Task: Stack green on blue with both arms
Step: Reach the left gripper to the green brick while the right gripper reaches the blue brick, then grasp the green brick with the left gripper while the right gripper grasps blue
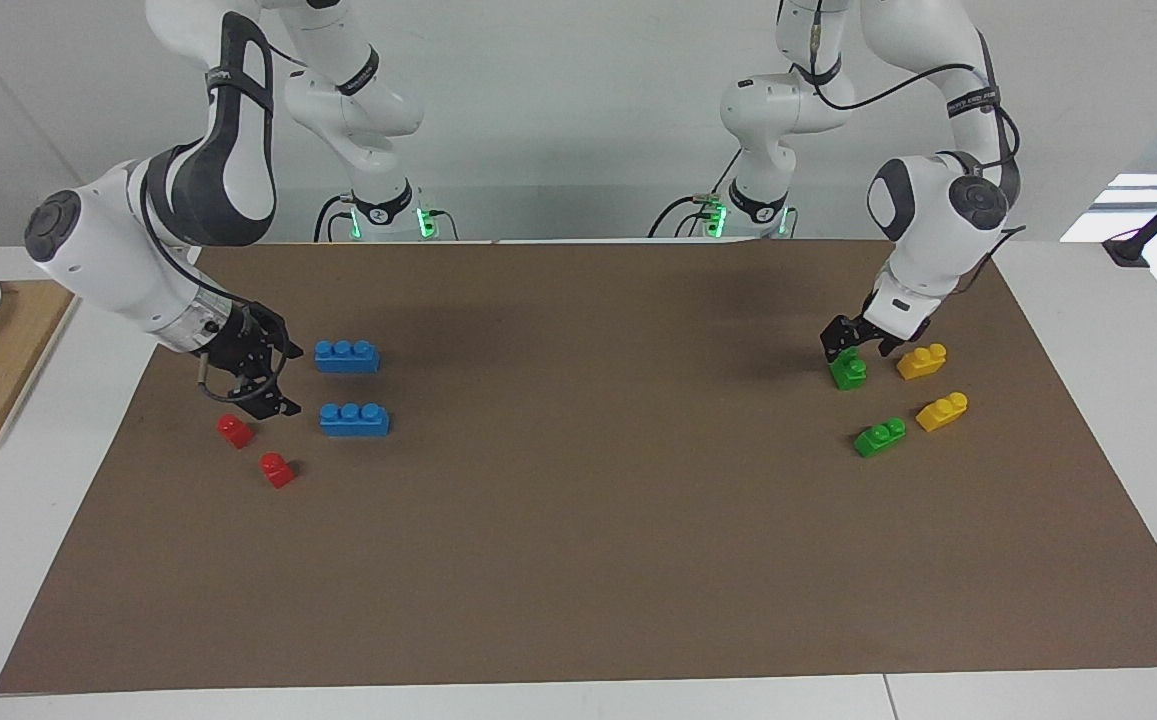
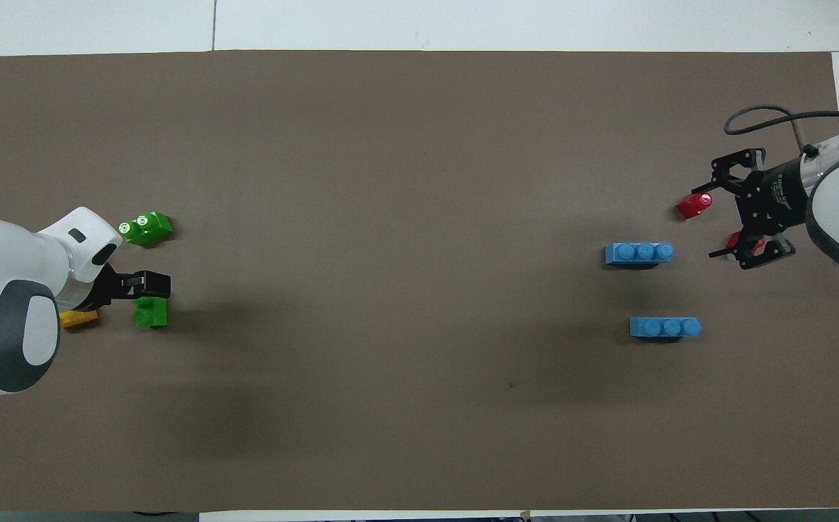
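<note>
- My left gripper is bent down over the green brick nearer the robots, forearm angled in from the left arm's end; open fingers hover above it, not gripping it.
- Second green brick lies farther from the robots than the first.
- My right gripper hangs tilted, fingers spread, beside the two blue bricks.
</note>
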